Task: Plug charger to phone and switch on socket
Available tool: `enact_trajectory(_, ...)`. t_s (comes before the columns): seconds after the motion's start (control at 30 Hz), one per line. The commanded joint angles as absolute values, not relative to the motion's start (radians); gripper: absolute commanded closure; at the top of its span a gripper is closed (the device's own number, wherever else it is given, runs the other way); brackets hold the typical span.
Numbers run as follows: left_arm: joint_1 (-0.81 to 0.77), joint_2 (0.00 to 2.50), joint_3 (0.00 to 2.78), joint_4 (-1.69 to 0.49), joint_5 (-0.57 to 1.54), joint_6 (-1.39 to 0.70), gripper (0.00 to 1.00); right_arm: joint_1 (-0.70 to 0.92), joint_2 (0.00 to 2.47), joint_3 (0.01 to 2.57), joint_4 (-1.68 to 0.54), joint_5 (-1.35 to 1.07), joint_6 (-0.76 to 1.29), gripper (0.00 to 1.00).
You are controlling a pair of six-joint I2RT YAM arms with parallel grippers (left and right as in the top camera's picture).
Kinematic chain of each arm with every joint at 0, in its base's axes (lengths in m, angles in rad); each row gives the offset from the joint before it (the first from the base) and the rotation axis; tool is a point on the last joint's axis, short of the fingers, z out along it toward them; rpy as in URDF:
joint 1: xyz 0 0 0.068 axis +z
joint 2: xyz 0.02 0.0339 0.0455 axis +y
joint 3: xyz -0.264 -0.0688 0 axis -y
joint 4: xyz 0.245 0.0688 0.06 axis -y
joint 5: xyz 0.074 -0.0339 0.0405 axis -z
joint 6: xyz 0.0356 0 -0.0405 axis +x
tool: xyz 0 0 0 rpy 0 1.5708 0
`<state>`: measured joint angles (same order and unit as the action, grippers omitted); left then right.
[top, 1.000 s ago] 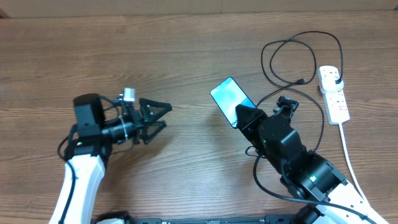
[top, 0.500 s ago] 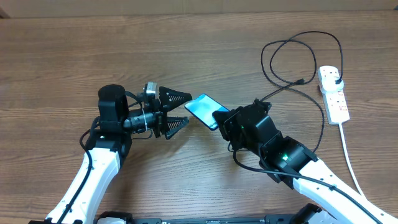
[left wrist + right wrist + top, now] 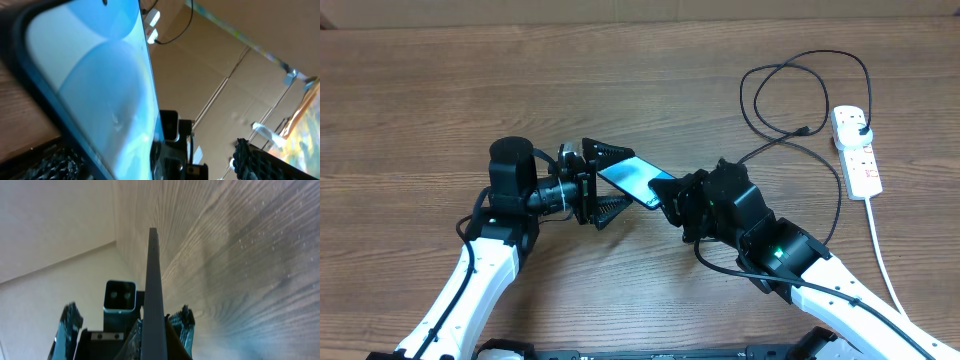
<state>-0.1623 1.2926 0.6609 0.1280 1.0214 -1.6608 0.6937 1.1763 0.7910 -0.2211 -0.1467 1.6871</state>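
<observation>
Grained wood table (image 3: 470,80) — slim glassy phone (image 3: 632,178)

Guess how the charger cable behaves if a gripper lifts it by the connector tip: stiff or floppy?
Likely floppy: the charger lies in loose loops, so it should sag and trail behind the tip. Probably light, since it looks thin. Its plug head appears seated in the socket, so a long pull may tug the socket along.
</observation>
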Motion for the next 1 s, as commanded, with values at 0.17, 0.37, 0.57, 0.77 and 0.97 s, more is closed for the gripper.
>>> enact_trajectory(0.17,-0.204,1.296,0.666,0.132,0.947,-1.773,0.10,0.690,1.163,0.798,-0.203,-0.238,1.806,0.96)
enact_trajectory(0.37,-0.212,1.296,0.666,0.133,0.931,-1.845,0.29,0.690,1.163,0.798,-0.222,-0.240,1.814,0.96)
enact_trajectory(0.57,-0.213,1.296,0.666,0.133,0.912,-1.863,0.72,0.690,1.168,0.798,-0.240,-0.238,1.898,0.96)
enact_trajectory(0.77,-0.234,1.296,0.666,0.133,0.897,-1.863,0.71,0.690,1.171,0.798,-0.237,-0.256,1.916,0.96)
enact_trajectory(0.97,-0.268,1.296,0.666,0.133,0.856,-1.863,0.87,0.690,1.171,0.798,-0.237,-0.279,1.916,0.96)
